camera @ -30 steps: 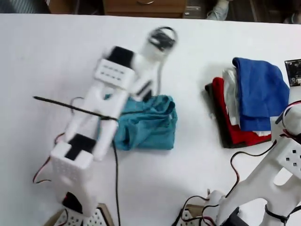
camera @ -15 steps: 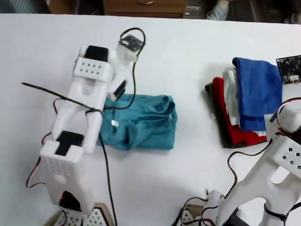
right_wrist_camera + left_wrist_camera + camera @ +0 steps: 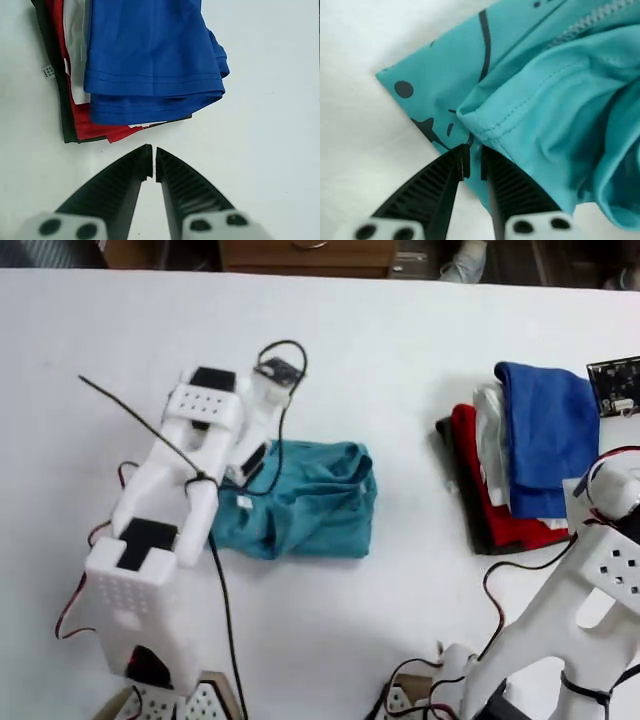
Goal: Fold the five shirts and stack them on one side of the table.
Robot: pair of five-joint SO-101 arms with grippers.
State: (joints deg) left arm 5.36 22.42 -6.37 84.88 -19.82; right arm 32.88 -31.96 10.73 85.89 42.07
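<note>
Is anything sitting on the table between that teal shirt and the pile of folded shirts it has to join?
Nothing visible does. The teal shirt lies mid-table, the pile sits apart from it toward one side, and bare white table lies between them.

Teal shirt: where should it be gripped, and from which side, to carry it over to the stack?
On the teal shirt, probably the layered hem edge, approached from the side facing the left gripper. The layers lie together there, so one pinch likely takes them all.
</note>
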